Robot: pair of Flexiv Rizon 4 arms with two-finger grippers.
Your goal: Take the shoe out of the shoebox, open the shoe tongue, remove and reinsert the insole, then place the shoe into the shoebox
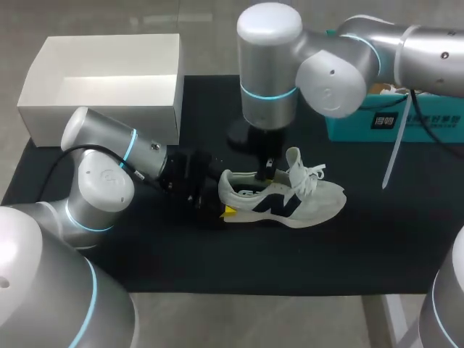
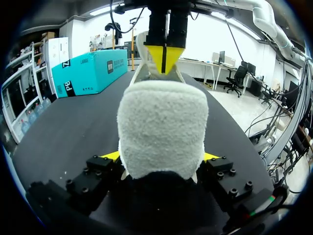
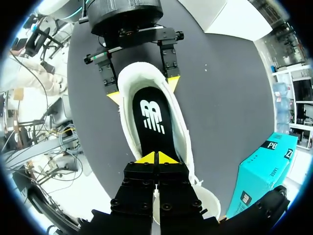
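Tips of the right gripper (image 3: pixel 156 157) pressed flat together, reaching down into the mouth of the off-white suede-and-mesh sneaker (image 1: pixel 283 199), at the toe-ward end of its black printed insole (image 3: pixel 152 117). Impossible to tell whether pinching an edge of that insole or merely touching it. Just beyond, white padded tongue (image 1: pixel 293 161) standing up among loose laces. At the opposite end, left gripper (image 2: pixel 161 156) clamped on the heel, one yellow tip against each side, holding the sneaker upright on the black tabletop (image 1: pixel 362 246). Long axis of the sneaker running from left gripper through right gripper, heel toward the robot's left, toe toward its right. Right arm the nearer one to the insole; probably a pull up and back toward the heel to free it. Toe end hidden beneath the right gripper's body in its own wrist view; nearly all of the sneaker past the heel blocked in the left wrist view. Open white cardboard shoebox (image 1: pixel 101 109) well apart, at the far left of the tabletop.
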